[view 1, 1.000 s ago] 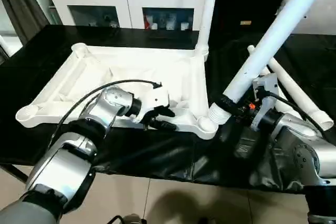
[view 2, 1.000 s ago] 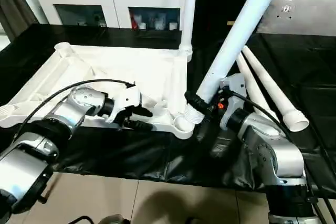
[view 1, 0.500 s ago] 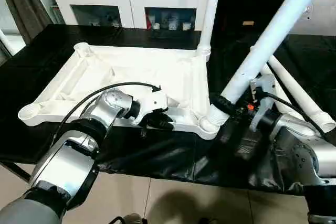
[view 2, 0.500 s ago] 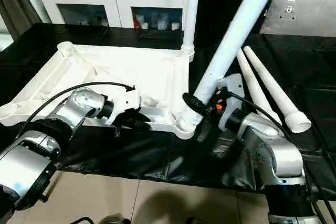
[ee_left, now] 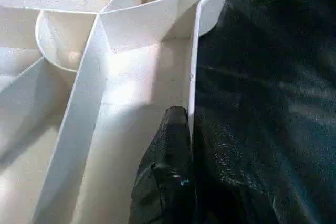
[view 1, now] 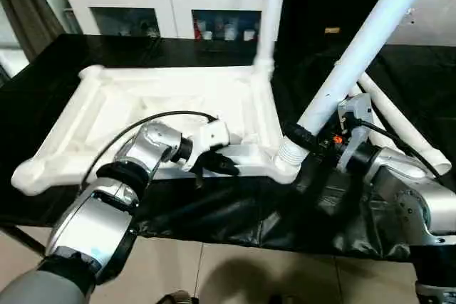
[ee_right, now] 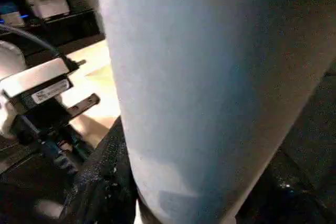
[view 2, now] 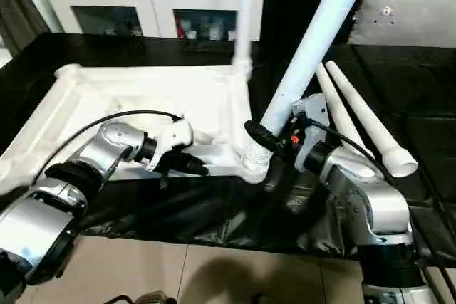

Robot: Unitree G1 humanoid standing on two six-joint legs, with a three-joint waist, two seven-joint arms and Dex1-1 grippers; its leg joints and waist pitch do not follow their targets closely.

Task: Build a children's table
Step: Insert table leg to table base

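- A black plastic sheet (view 1: 235, 211) covers the work surface and hangs over its near edge.
- The left gripper (view 1: 217, 165) is clamped on the near rim of the table top (view 1: 142, 105); in the left wrist view one black finger (ee_left: 170, 150) lies inside the thin white wall and the other outside it.
- The table top lies upside down on the black sheet, ribbed underside up, with round sockets at its corners.
- The right gripper (view 1: 308, 139) grasps a white leg (view 1: 356, 55) close to its ribbed lower end; that end sits at the near right corner socket (view 1: 285, 169), and the leg leans up and away to the right.
- Right of this, two loose legs (view 2: 356, 122) lie side by side on the sheet.
- At the far right corner an upright leg (view 1: 267, 12) stands in its socket.
- Behind the work surface stands a white cabinet (view 1: 171, 5) with dark glass fronts.
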